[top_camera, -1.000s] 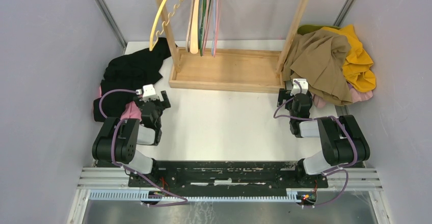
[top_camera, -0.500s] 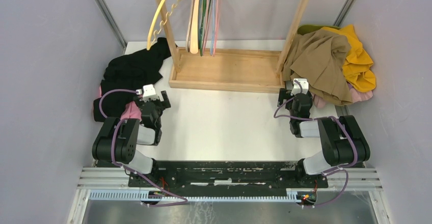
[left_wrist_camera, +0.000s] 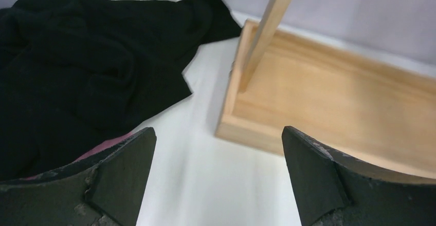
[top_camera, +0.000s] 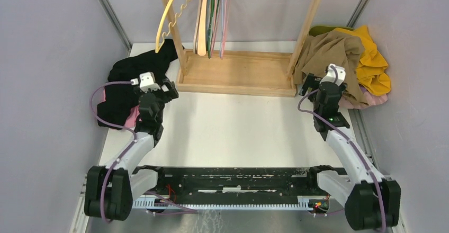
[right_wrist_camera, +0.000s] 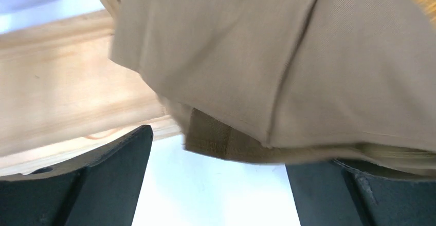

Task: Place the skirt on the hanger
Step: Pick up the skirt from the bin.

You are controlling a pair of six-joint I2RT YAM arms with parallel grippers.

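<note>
- Far right on the table [top_camera: 233, 130], the tan skirt [top_camera: 328, 50] sits bunched up against the rack [top_camera: 238, 74] post, with yellow cloth [top_camera: 373, 58] right of it.
- Right gripper [right_wrist_camera: 218, 149]: jaws wide, nothing held, right at the skirt's near edge. Can't tell if it's touching.
- Left gripper [left_wrist_camera: 217, 136]: wide too, empty, over bare table between the black cloth [top_camera: 132, 74] and the rack base.
- Hangers [top_camera: 204, 16] hang at the rack's left end.
</note>
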